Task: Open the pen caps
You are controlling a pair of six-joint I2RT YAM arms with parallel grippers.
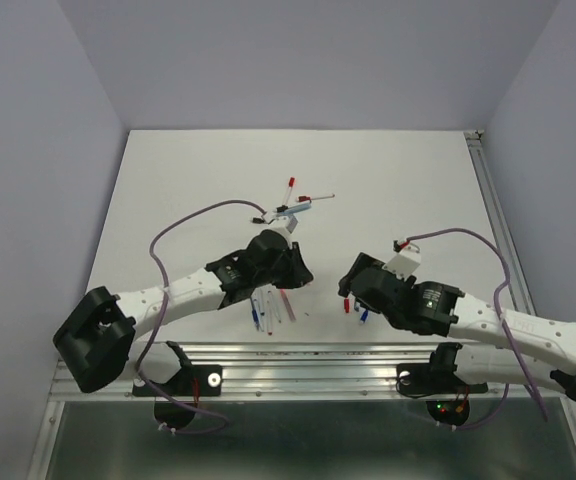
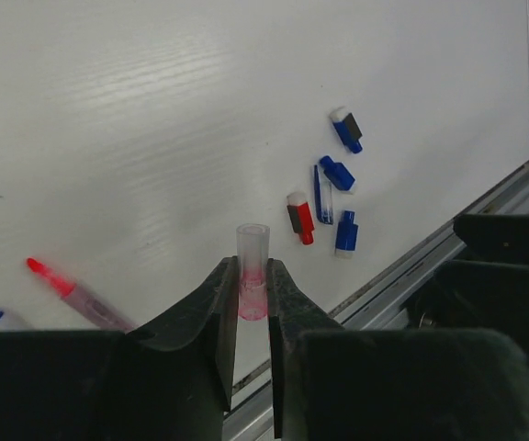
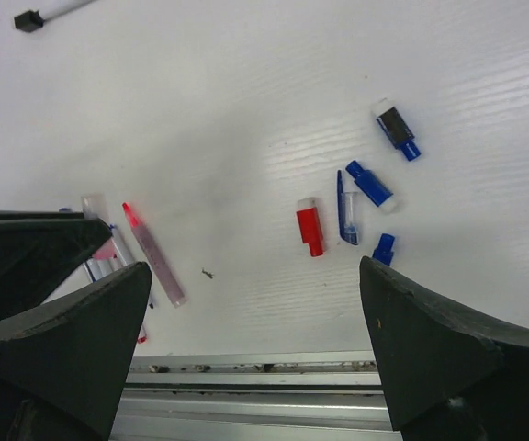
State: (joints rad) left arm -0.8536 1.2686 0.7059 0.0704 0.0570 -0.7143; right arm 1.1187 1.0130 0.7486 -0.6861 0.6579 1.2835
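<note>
Left gripper (image 2: 253, 285) pinching clear pen cap (image 2: 253, 241); right gripper (image 3: 255, 271) gaping wide, empty, above loose pen caps (image 3: 309, 227); red-tipped pen (image 3: 152, 253) nearby.

The top camera looks down from above and behind the arm bases, far enough to take in the whole desk (image 1: 368, 180). Each wrist camera sits just behind its claw, low over the desk: the left claw (image 2: 251, 266) view looks obliquely forward, and the right claw (image 3: 255, 266) view seems nearly straight down. Both wrist views share the loose pen caps (image 2: 299, 216) (image 3: 309, 228).
</note>
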